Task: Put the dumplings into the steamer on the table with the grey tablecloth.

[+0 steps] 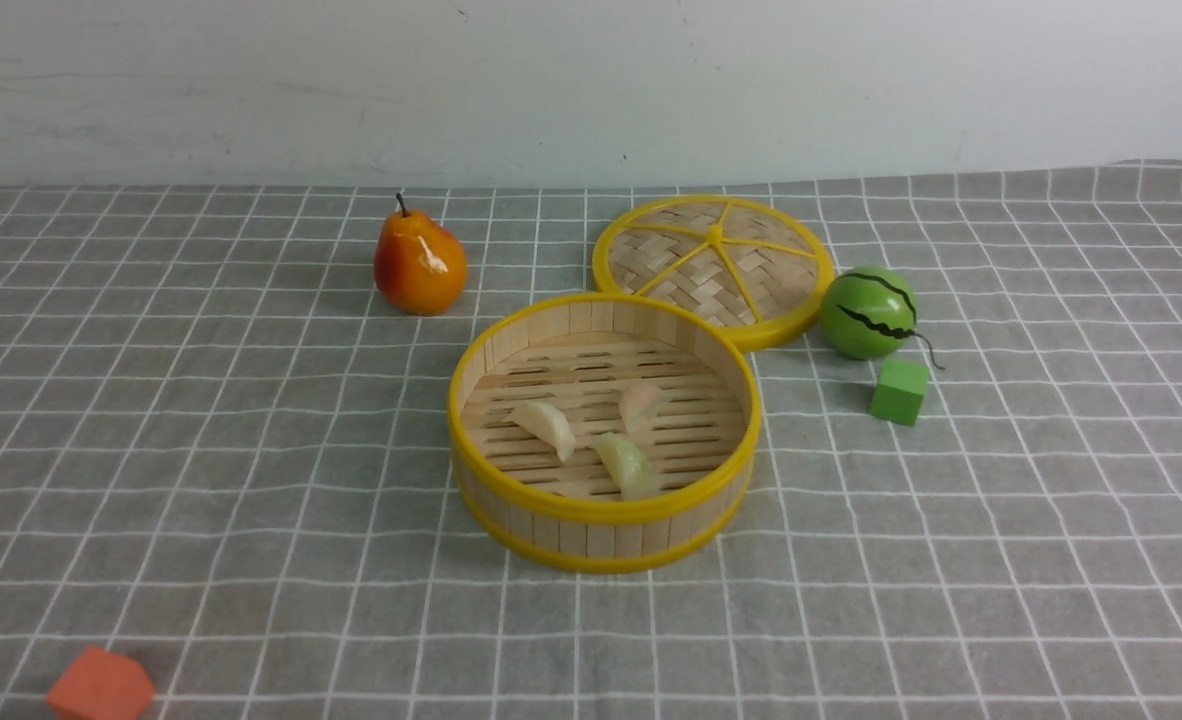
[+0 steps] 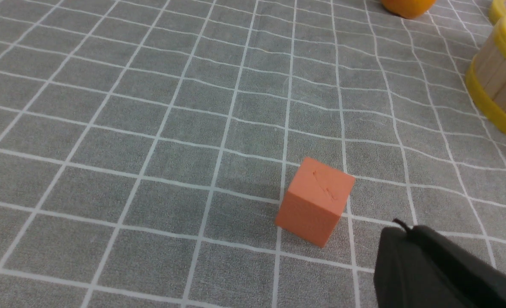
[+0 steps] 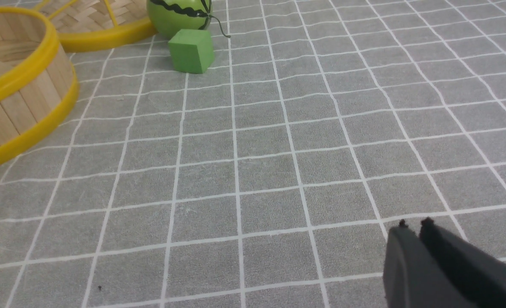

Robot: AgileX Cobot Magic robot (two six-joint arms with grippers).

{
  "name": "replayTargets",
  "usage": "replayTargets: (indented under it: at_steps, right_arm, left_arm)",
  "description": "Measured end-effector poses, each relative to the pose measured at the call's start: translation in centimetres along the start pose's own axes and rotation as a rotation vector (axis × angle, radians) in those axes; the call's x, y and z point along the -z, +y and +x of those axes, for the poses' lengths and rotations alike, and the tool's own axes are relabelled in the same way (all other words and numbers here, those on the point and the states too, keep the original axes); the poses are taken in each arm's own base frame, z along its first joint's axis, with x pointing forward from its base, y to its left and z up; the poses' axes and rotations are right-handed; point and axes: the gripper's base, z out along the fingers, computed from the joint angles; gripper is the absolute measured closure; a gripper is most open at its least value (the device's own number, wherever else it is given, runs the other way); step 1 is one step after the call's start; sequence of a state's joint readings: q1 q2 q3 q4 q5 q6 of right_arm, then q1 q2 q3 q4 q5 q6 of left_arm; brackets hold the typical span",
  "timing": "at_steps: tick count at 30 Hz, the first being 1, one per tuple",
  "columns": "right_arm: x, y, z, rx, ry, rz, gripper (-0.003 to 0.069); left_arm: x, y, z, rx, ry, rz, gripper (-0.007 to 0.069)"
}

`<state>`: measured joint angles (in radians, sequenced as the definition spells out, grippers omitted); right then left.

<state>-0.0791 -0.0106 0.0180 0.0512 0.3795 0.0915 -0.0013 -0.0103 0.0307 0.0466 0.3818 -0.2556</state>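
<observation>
all three dumplings are seen on the slotted floor of the steamer [image 1: 601, 430]: the creamy white dumpling [image 1: 546, 428] toward the robot's left, the pinkish dumpling [image 1: 641, 403] further back, and the greenish dumpling [image 1: 626, 463] nearest to the front wall. they lie near each other but apart. the steamer stands on the table with the grey tablecloth [image 1: 201, 450], with its woven lid [image 1: 713, 265] lying flat just behind it and touching or almost touching its rim. a pear [image 1: 419, 262], a toy watermelon [image 1: 868, 312], a green cube [image 1: 899, 390] and an orange block [image 1: 101, 687] are placed around on the cloth.

no arm is visible in the front view. in the wrist views the left gripper [image 2: 400, 229] is seen with its fingers pressed together near the orange block, and the right gripper [image 3: 413, 226] is also pressed together, with only a thin slit between the tips, above bare cloth. nothing is held by either one.

the placing is judged to be complete. what remains is only to be done carefully: the arms should be kept low-risk and away from the steamer, so that the basket is not pushed and the dumplings are not shaken out.
</observation>
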Motion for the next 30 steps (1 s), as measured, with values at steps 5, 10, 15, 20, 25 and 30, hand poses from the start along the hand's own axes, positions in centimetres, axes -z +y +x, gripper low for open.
replayTargets:
  at_steps: [5, 10, 15, 20, 25, 30]
  right_arm:
    - [0.0, 0.0, 0.0, 0.0, 0.0, 0.0, 0.0606]
    - [0.0, 0.0, 0.0, 0.0, 0.0, 0.0, 0.0599]
    - [0.0, 0.0, 0.0, 0.0, 0.0, 0.0, 0.0591]
    - [0.0, 0.0, 0.0, 0.0, 0.0, 0.0, 0.058]
    - [0.0, 0.0, 0.0, 0.0, 0.0, 0.0, 0.0574]
    - [0.0, 0.0, 0.0, 0.0, 0.0, 0.0, 0.0565]
  left_arm:
    - [0.0, 0.0, 0.02, 0.0, 0.002, -0.001, 0.0638]
    - [0.0, 0.0, 0.02, 0.0, 0.002, -0.001, 0.0638]
    - [0.0, 0.0, 0.02, 0.0, 0.002, -0.001, 0.0638]
    - [0.0, 0.0, 0.02, 0.0, 0.002, -0.001, 0.0638]
    - [0.0, 0.0, 0.02, 0.0, 0.002, -0.001, 0.0638]
    - [0.0, 0.0, 0.02, 0.0, 0.002, -0.001, 0.0638]
